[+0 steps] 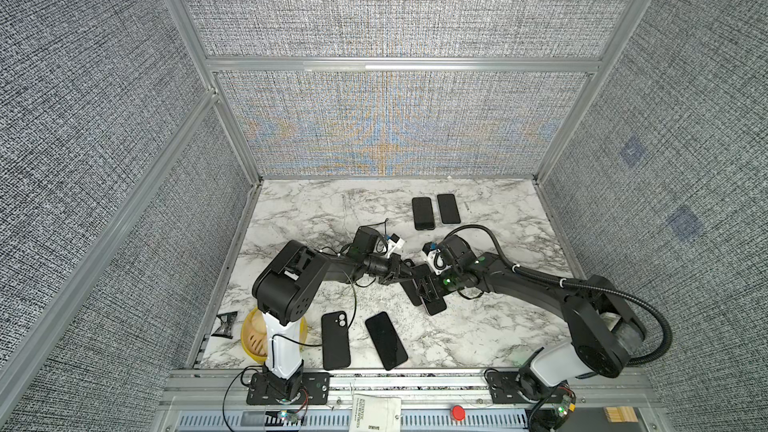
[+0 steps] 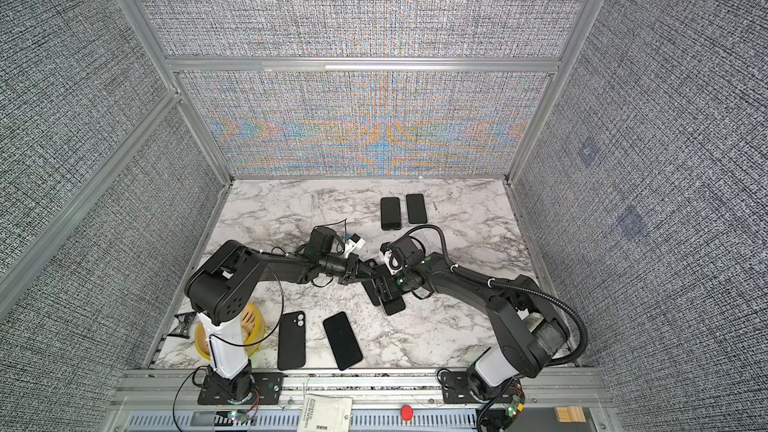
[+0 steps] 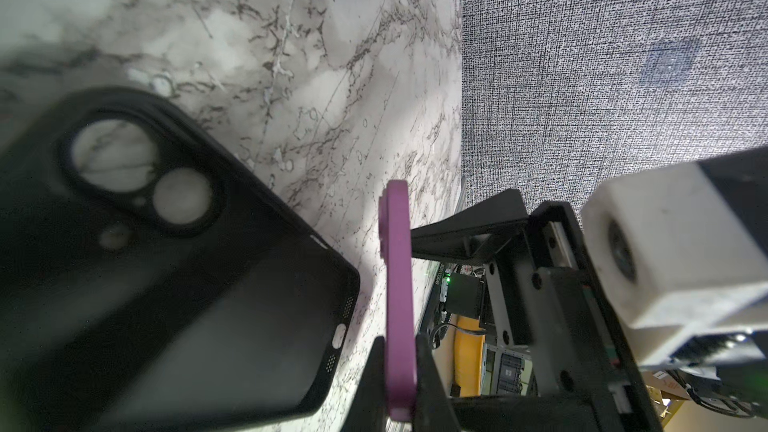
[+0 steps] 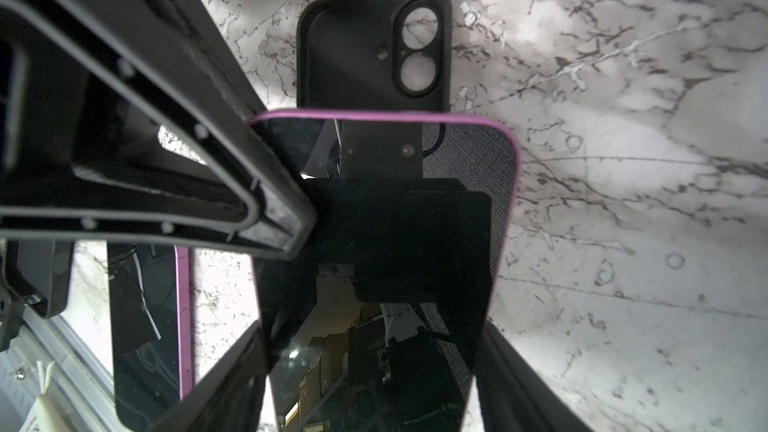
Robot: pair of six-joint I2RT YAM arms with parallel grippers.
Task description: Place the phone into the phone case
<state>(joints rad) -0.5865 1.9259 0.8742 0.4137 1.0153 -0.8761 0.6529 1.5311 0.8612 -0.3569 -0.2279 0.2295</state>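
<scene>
Holding the pink-edged phone [image 4: 386, 243] over the black phone case [image 4: 353, 47], seemingly clear of it, we have the left gripper [image 3: 401, 359] pinched on its edge, the right gripper [image 4: 374, 351] clamped across its width. Uneven release could drop it askew.

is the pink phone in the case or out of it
Out. The phone is held apart from the black case, which lies empty, the table showing through its camera holes.
</scene>
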